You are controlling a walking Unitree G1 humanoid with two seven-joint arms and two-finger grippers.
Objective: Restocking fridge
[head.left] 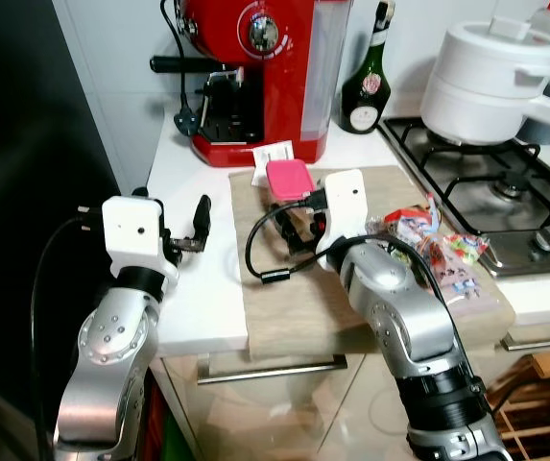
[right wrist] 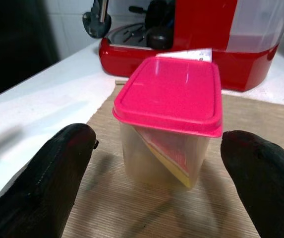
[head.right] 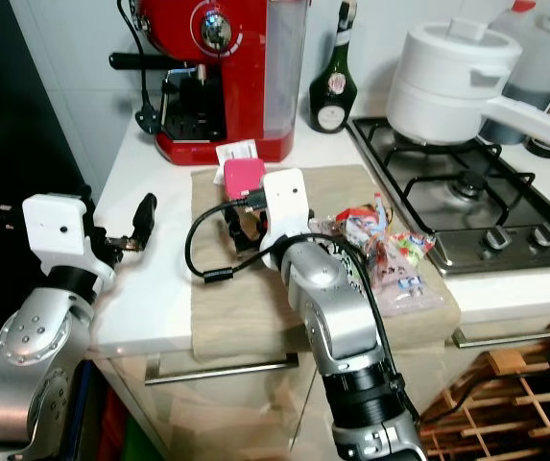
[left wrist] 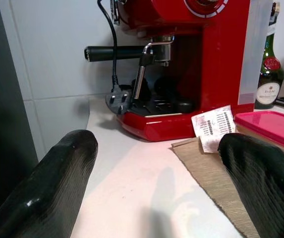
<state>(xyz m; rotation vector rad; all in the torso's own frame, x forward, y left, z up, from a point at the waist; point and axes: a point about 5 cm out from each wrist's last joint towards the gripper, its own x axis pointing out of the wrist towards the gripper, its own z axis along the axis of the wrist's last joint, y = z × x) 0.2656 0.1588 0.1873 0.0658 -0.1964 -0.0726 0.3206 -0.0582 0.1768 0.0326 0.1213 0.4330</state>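
Note:
A clear container with a pink lid (right wrist: pixel 169 116) holding a yellow and red wedge stands on a beige mat (head.left: pixel 303 288) on the white counter. My right gripper (right wrist: pixel 156 178) is open just in front of it, one finger (right wrist: pixel 57 168) on each side, not touching. In the eye views the same container (head.left: pixel 288 179) sits beyond the right wrist (head.left: pixel 342 206). My left gripper (head.left: pixel 198 226) is open over the bare counter left of the mat, with nothing between its fingers (left wrist: pixel 57 178).
A red espresso machine (head.left: pixel 255 67) stands behind the container, with a paper receipt (head.left: pixel 273 154) at its base. A dark green bottle (head.left: pixel 366 77), a gas hob (head.left: pixel 486 182) with a white pot (head.left: pixel 490 82), and a bag of colourful packets (head.left: pixel 438 254) lie to the right.

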